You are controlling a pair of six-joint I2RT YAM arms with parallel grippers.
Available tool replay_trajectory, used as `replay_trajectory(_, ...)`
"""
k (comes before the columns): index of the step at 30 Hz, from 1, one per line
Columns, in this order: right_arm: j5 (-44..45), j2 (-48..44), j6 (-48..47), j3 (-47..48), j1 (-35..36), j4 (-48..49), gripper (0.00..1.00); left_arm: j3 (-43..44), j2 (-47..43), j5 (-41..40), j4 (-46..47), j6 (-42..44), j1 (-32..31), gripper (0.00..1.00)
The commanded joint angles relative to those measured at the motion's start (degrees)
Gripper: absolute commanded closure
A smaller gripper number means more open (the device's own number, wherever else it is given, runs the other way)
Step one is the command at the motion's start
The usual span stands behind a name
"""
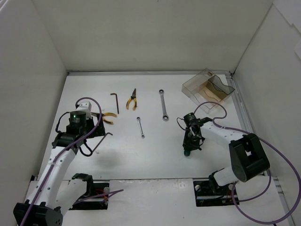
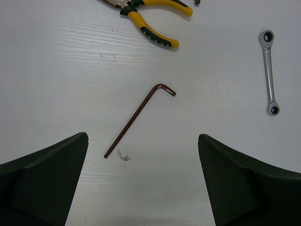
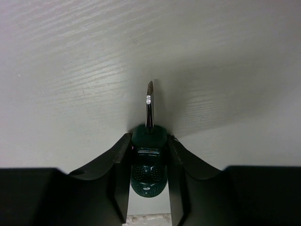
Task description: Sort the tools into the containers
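R gripper is clamped on the screwdriver: both fingers press the green handle, and the blade sticks out fwd, low over the table. On the top cam I see that grip mid-right of the table, well apart from the box, which sits at the far right corner. L gripper is wide open with nothing in it, hanging above a hex key that lies flat on the table, roughly centred btwn the two fingers. Yellow pliers lie just beyond that key, and a small wrench is off to the right. Further back on the table I see a 2nd hex key, 2nd pliers and a long wrench, each lying apart from the others.
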Motion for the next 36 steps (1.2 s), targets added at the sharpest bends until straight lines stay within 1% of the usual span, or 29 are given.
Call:
replay_trajectory(1,1.2,-0.1,0.8,-0.1,0.3,1.4,0.86,2.2,0.3,0.0,2.8,-0.2,-0.2,0.0)
replay_trajectory(2,1.4,-0.2,-0.1,0.1,0.2,1.4,0.91,2.3,0.3,0.0,2.7,-0.2,-0.2,0.0)
replay_trajectory(3,1.7,-0.7,-0.5,0.9,0.3,1.4,1.0,2.3,0.3,0.0,2.7,-0.1,-0.2,0.0)
replay_trajectory(7,3.6,-1.6,-4.6,6.6,0.3,0.6,1.0,2.3,0.0,-0.4,2.7,-0.1,-0.2,0.0)
replay_trajectory(10,9.5,-0.3,-9.8,15.7,0.3,-3.0,1.0,2.3,-0.5,-0.2,2.7,-0.2,-0.2,0.0)
replay_trajectory(11,12.7,0.2,-13.5,20.5,0.3,-4.3,1.0,2.3,-0.6,0.0,2.9,-0.6,-0.2,0.0)
replay_trajectory(13,15.7,2.2,-18.3,25.1,0.3,-5.3,1.0,2.5,-0.7,0.8,3.3,-1.1,-0.2,0.0)
replay_trajectory(14,19.1,2.7,-23.5,28.7,0.1,-5.5,1.0,2.4,-0.6,1.2,3.5,-1.3,-0.2,0.0)
replay_trajectory(16,22.7,4.3,-28.4,31.6,0.1,-5.3,1.0,2.8,-0.1,1.7,3.6,-1.4,-0.2,0.0)
replay_trajectory(17,26.3,5.0,-31.9,34.4,-0.8,-5.0,1.0,2.8,0.1,1.7,3.4,-1.4,-0.2,0.0)
replay_trajectory(18,27.3,6.6,-33.6,35.9,-1.6,-5.0,1.0,2.8,0.4,2.2,3.5,-1.3,-0.2,0.0)
replay_trajectory(21,27.5,9.9,-39.0,41.4,-5.9,-4.8,1.0,2.6,0.4,3.1,3.7,-1.4,-0.2,0.0)
replay_trajectory(22,27.3,10.7,-42.2,42.5,-7.6,-4.4,1.0,2.6,0.5,3.2,3.6,-1.4,-0.2,0.0)
replay_trajectory(25,27.9,13.5,-46.4,47.6,-11.6,-1.5,1.0,2.7,1.5,3.7,3.6,-1.1,-0.2,0.0)
replay_trajectory(27,26.2,15.6,-48.3,49.7,-13.8,-0.2,1.0,2.7,1.9,3.8,3.5,-1.1,-0.2,0.0)
replay_trajectory(28,24.8,16.4,-49.7,50.6,-16.0,1.3,1.0,2.8,1.9,3.5,2.9,-1.5,-0.2,0.0)
replay_trajectory(30,23.7,17.8,-50.9,51.7,-18.3,4.3,1.0,3.8,1.7,3.2,2.0,-1.5,-0.2,0.0)
replay_trajectory(31,22.6,18.1,-52.4,51.0,-19.0,8.7,1.0,4.5,1.6,3.0,0.9,-1.6,-0.2,0.0)
replay_trajectory(32,22.4,18.6,-53.3,50.5,-21.6,11.2,1.0,6.2,1.8,2.7,0.2,-1.5,-0.2,0.0)
replay_trajectory(34,22.4,19.9,-55.5,49.9,-23.0,17.3,1.0,9.0,2.5,2.1,-1.1,-0.7,-0.2,0.0)
replay_trajectory(36,22.4,21.1,-56.8,49.8,-24.1,21.0,1.0,10.7,2.9,0.8,-2.1,-0.7,-0.2,0.0)
